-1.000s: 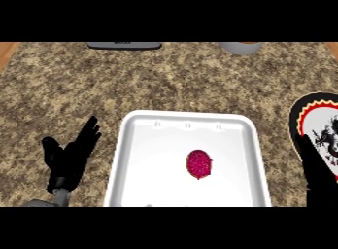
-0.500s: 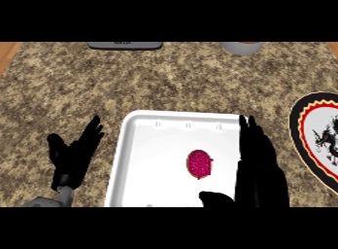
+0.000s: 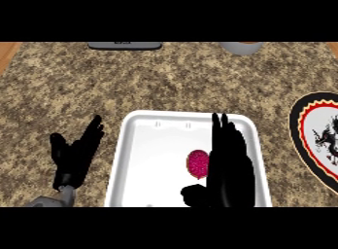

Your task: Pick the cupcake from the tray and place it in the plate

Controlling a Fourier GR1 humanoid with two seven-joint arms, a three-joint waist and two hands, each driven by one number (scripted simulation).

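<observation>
In the head view, a white tray (image 3: 146, 160) lies on the speckled stone counter (image 3: 164, 82), near the lower edge and a little right of the middle. Inside the tray sits the cupcake (image 3: 197, 164), pink and red, in the tray's right half, toward five o'clock from the tray's centre.

The right hand (image 3: 229, 168) comes in from the lower edge and is over the right part of the tray. Its fingers (image 3: 221, 131) are straight and close together, pointing to twelve o'clock, so the hand is open and holds nothing. The thumb (image 3: 193, 194) sticks out toward nine o'clock, below the cupcake. The cupcake is just beside the palm, at its nine o'clock side; I cannot tell if they touch.

The left hand (image 3: 73, 155) shows at the tray's nine o'clock side, over the counter and apart from the tray. Its fingers are straight and point up toward one o'clock, and it holds nothing. Part of the grey forearm (image 3: 54, 199) shows under it.

The plate (image 3: 326, 141) lies at three o'clock from the tray, at the right edge of the view, partly cut off. It has a black rim, a red ring and a white centre with a dark dragon figure. It is well apart from the cupcake.

At the counter's far edge, at twelve o'clock, are a dark flat object (image 3: 125, 45) and a grey round object (image 3: 241, 47).
</observation>
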